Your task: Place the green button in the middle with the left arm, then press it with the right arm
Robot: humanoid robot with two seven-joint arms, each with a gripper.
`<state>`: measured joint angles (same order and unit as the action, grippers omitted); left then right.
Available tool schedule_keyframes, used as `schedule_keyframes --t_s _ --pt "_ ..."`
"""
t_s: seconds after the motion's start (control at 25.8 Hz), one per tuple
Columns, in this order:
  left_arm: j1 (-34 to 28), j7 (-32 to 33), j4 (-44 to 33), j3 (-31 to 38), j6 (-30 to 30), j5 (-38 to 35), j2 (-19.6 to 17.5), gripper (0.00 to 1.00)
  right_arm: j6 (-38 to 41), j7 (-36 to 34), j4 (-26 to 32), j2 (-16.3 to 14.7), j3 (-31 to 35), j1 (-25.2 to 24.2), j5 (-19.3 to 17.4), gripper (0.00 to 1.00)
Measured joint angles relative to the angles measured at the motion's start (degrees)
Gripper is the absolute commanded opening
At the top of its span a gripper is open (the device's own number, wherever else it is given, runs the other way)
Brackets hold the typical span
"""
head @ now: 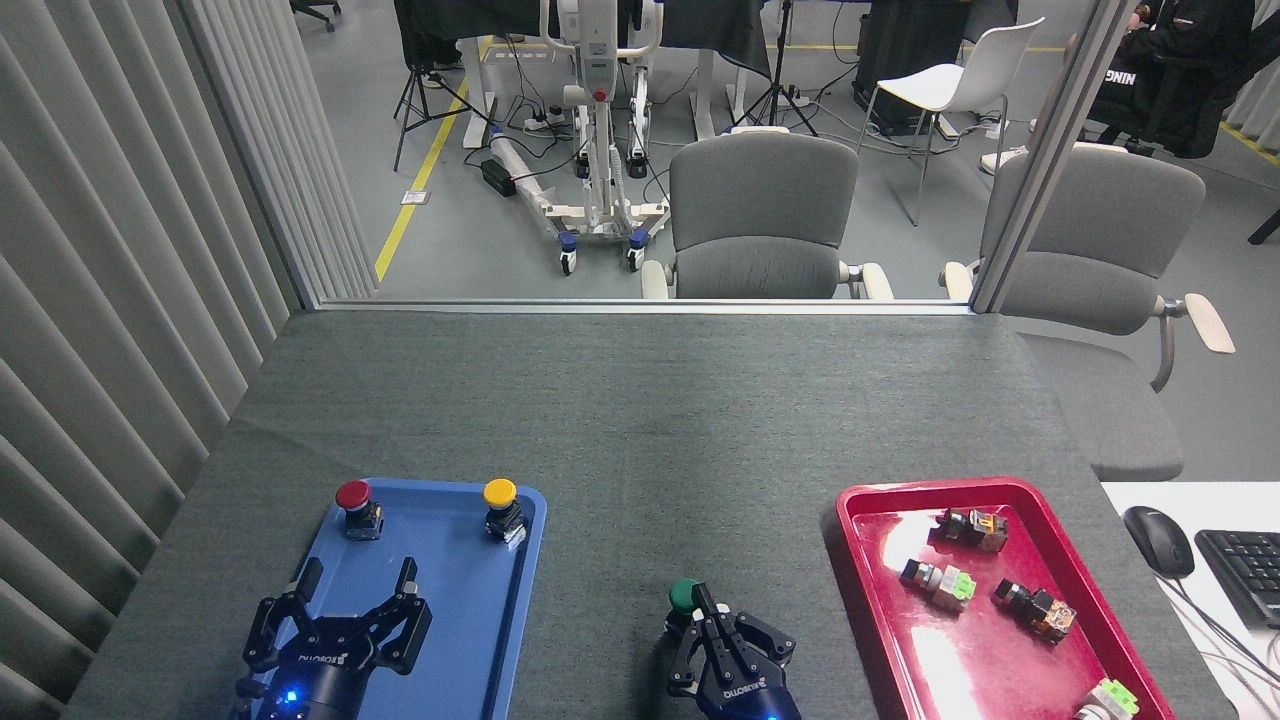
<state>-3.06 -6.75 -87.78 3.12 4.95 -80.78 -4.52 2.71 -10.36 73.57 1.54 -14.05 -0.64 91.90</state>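
Jaws pinched together on right arm (708,612) touch round green button (684,596); left arm (356,592) spread wide.

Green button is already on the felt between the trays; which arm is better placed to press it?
Right. The right gripper sits against the green button, fingers together, while the left gripper hangs open over the blue tray.

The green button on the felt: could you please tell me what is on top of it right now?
The right gripper, fingers together, overlaps the green button cap's right edge. Contact cannot be confirmed. The button's black body is mostly hidden behind it.
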Motion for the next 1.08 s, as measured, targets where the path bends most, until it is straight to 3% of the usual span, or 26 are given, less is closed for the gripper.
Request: schedule_keyframes --t_s 0.5,0.54,0.7,1.08 --pt "-0.6 0.3 -1.5 -0.1 -0.9 -0.2 -0.3 1.0 -0.3 -1.1 -3.6 0.6 -0.1 0.8 0.0 0.12" --pt "-0.6 0.3 -1.5 -0.1 -0.9 -0.2 -0.3 1.0 -0.3 -1.1 -3.5 0.6 -0.1 0.8 -0.1 0.21" --pt "-0.9 0.3 -1.5 0.0 -0.9 -0.2 -0.4 1.0 -2.5 -3.0 -1.9 0.6 0.0 0.6 -0.8 0.99" --pt "-1.0 0.5 -1.7 0.2 -1.0 -0.4 -0.5 0.99 -7.5 -7.4 6.1 1.0 1.0 -0.8 -1.9 1.0"
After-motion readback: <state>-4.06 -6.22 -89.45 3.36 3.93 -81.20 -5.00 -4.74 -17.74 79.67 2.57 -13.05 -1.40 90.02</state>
